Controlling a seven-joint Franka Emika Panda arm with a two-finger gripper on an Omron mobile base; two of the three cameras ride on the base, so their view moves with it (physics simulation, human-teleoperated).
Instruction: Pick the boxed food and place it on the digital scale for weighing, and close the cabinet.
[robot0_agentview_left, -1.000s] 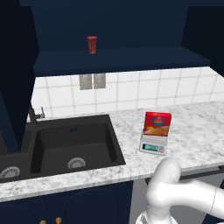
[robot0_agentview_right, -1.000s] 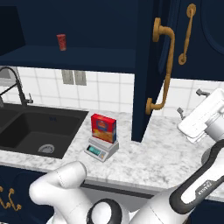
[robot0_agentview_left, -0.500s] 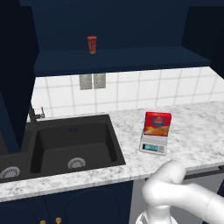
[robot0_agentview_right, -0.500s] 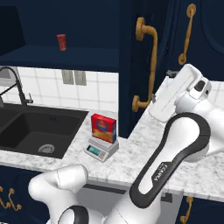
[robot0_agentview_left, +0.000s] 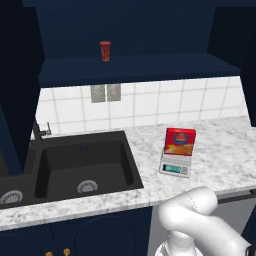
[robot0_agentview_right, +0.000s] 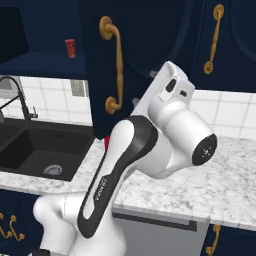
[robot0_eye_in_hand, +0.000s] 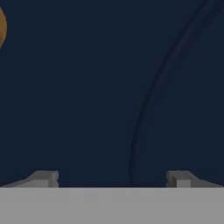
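Up close on the pincer (robot0_eye_in_hand: 112, 179): its two fingertips (robot0_eye_in_hand: 43, 178) stand wide apart with nothing between them, facing the navy arched panel of the cabinet (robot0_eye_in_hand: 109, 87) door at very close range; whether they touch it I cannot tell. A sliver of gold handle (robot0_eye_in_hand: 1, 27) peeks in at the upper left edge of the hand view. From the right base view, the white arm (robot0_agentview_right: 150, 150) reaches up against that open cabinet door (robot0_agentview_right: 135, 60), and two long curved gold handles show there, one on this door (robot0_agentview_right: 114, 70). Over on the marble counter (robot0_agentview_left: 220, 150), one boxed food (robot0_agentview_left: 180, 141) stands upright on one digital scale (robot0_agentview_left: 175, 168), its display strip facing front. One small red cup (robot0_agentview_left: 105, 51) sits on the cabinet shelf above. Left of the scale lies one black sink (robot0_agentview_left: 80, 165) with a dark faucet (robot0_agentview_right: 15, 95). The arm's bulk blocks the scale in the right base view.
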